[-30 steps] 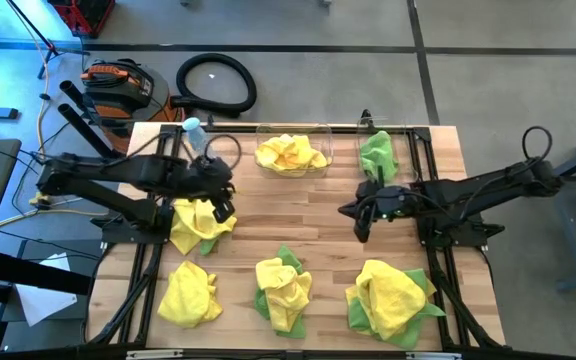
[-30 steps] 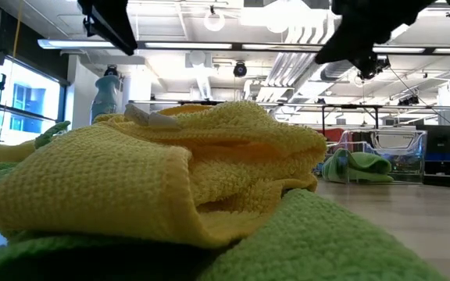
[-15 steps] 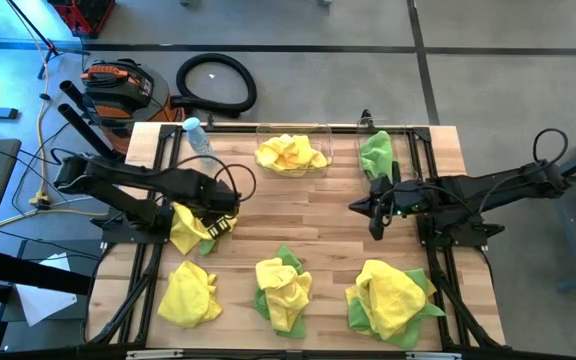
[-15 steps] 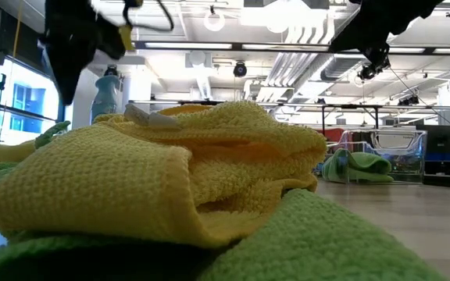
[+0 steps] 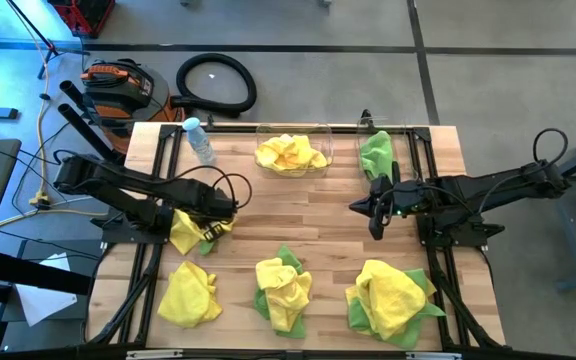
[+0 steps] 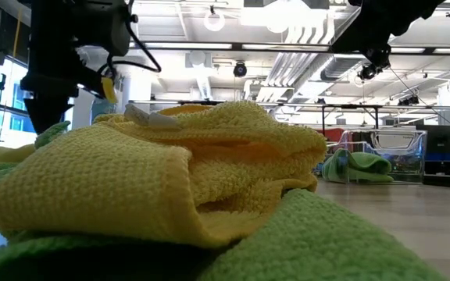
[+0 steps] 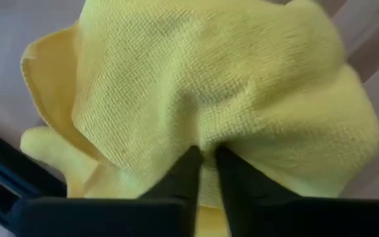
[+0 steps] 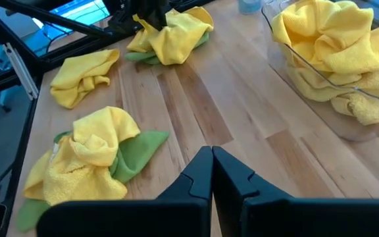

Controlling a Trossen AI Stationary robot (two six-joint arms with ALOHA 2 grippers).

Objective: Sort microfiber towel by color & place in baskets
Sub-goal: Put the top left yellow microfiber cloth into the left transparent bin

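Note:
A yellow towel (image 5: pixel 186 232) lies crumpled on the table's left side, and my left gripper (image 5: pixel 214 222) is shut on it. In the left wrist view the towel (image 7: pixel 242 79) fills the picture. My right gripper (image 5: pixel 373 222) hangs shut above bare wood right of centre, touching nothing; its fingers (image 8: pixel 210 172) are closed together. The wider clear basket (image 5: pixel 320 133) at the far edge holds yellow towels (image 5: pixel 290 154). The narrower basket (image 5: pixel 386 131) beside it holds a green towel (image 5: pixel 376 152). My left gripper pinches a raised fold of the yellow towel (image 7: pixel 206 146) between its two fingers (image 7: pixel 184 172), coming from above and slanting down. One layer or several, I cannot tell. The towel rests on the table around the fingers.
Three more piles lie along the near edge: a yellow one (image 5: pixel 188 295), a yellow-on-green one (image 5: pixel 283 290) and a larger yellow-on-green one (image 5: pixel 388 295). A clear bottle with a blue cap (image 5: pixel 199 140) stands at the far left. Bare wood (image 5: pixel 298 215) lies between the arms.
My left gripper has moved toward the near edge and down onto the yellow towel on the left side. My right gripper shifted a little toward the right and far edge, then kept still.

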